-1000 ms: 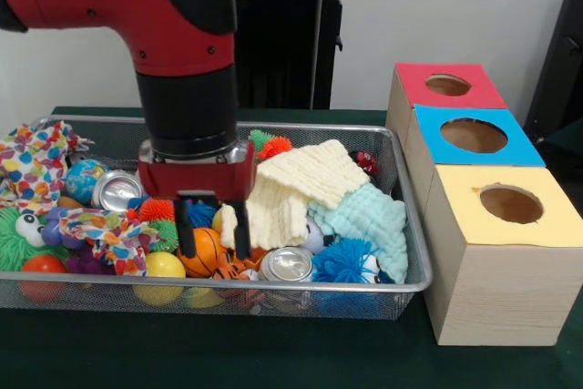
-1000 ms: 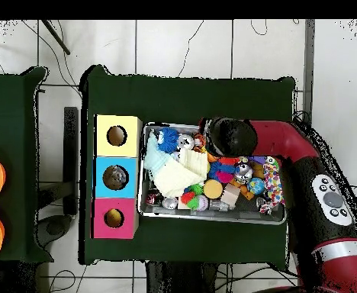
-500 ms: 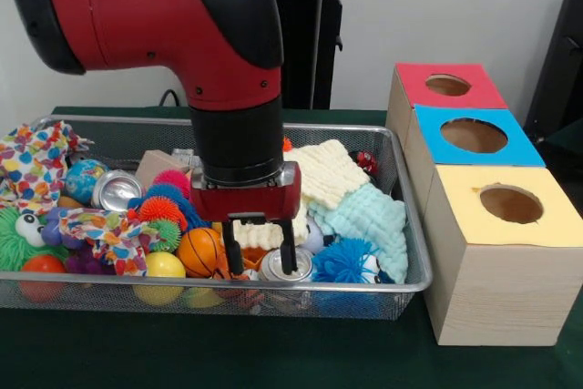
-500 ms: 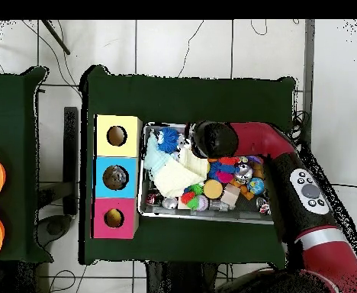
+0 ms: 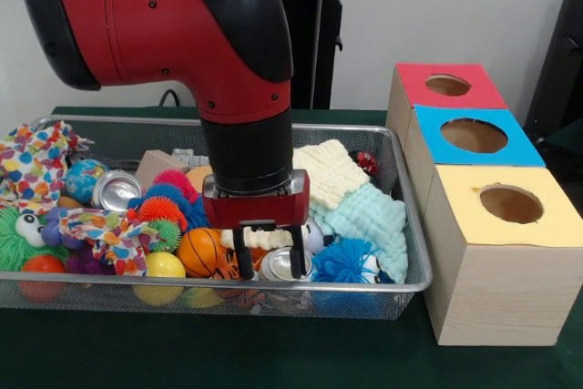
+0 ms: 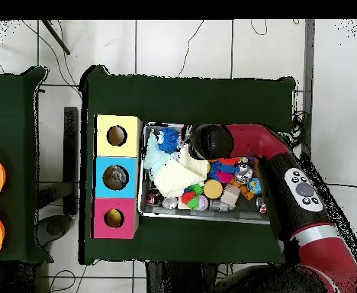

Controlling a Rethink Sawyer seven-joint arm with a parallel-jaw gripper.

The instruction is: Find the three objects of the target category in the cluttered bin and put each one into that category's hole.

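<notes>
Three boxes stand in a row beside the wire bin point(image 5: 401, 281) on the dark green surface point(image 5: 273, 353) — a red-topped box point(image 5: 446, 85), a blue-topped box point(image 5: 474, 136) and a yellow-topped box point(image 5: 506, 205), each with a round hole in its top. The gripper point(image 5: 270, 263) of the red and black arm point(image 5: 182, 20) is down inside the bin near its front wall, and its two black fingers point(image 5: 243, 261) are spread, one to the left of a silver can point(image 5: 284, 263) that lies on its side with its lid end toward the camera, the other in front of that lid; whether the pads touch the can cannot be told. Just beside the can sit a small basketball point(image 5: 200, 250) on one side and a blue fuzzy toy with eyes point(image 5: 350, 261) on the other. A second silver can point(image 5: 116, 189) lies well apart, toward the bin's other end, near a polka-dot cloth point(image 5: 36, 163). A cream cloth point(image 5: 328, 173) and a mint cloth point(image 5: 372, 218) are heaped behind the gripper. A yellow ball point(image 5: 162, 267), a green fuzzy toy point(image 5: 16, 236) and spiky rubber balls point(image 5: 159, 210) fill the remainder. In the overhead view the arm point(image 6: 288, 179) reaches across the bin point(image 6: 204, 216), and its wrist covers the can.
</notes>
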